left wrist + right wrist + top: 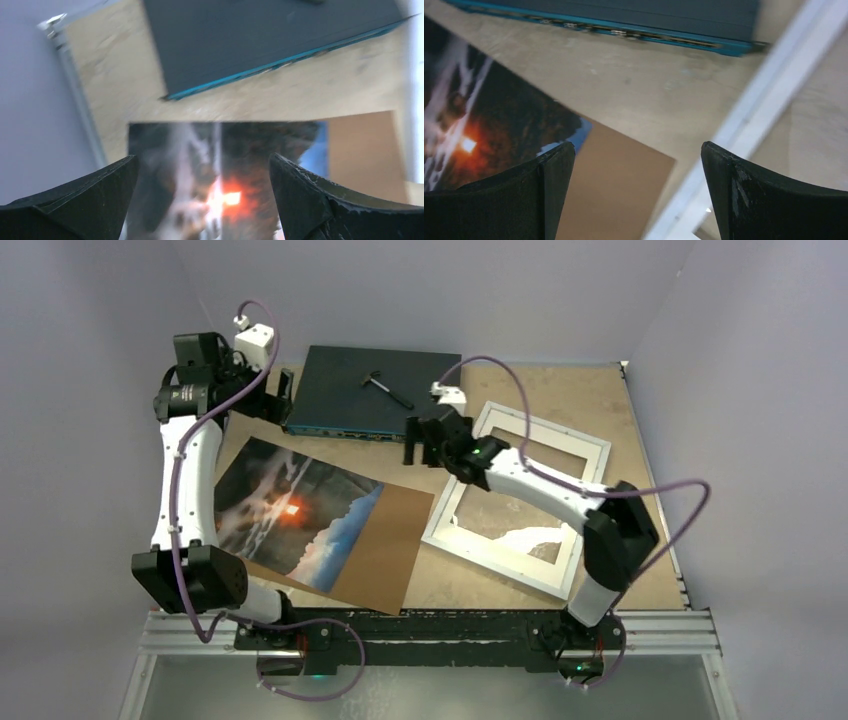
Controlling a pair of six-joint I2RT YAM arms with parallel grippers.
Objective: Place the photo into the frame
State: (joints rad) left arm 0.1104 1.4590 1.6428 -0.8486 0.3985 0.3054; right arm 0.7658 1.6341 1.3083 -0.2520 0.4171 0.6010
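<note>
The photo (295, 510), a dark cloudy print with an orange glow and a blue edge, lies flat at the left on a brown backing board (385, 540). The white frame (497, 565) lies flat at the right, apart from the photo. My left gripper (278, 395) is open and empty above the table beyond the photo's far edge. In the left wrist view the photo (220, 170) shows between its fingers (202, 200). My right gripper (420, 440) is open and empty, above the gap between the board and the frame's far left corner. The right wrist view shows the photo (484, 125), the board (619, 185) and the frame's border (744, 125).
A dark flat network switch (380, 390) lies at the back centre with a small black tool (388, 387) on top. It also shows in the left wrist view (260, 40) and the right wrist view (624, 15). Grey walls enclose the table on three sides.
</note>
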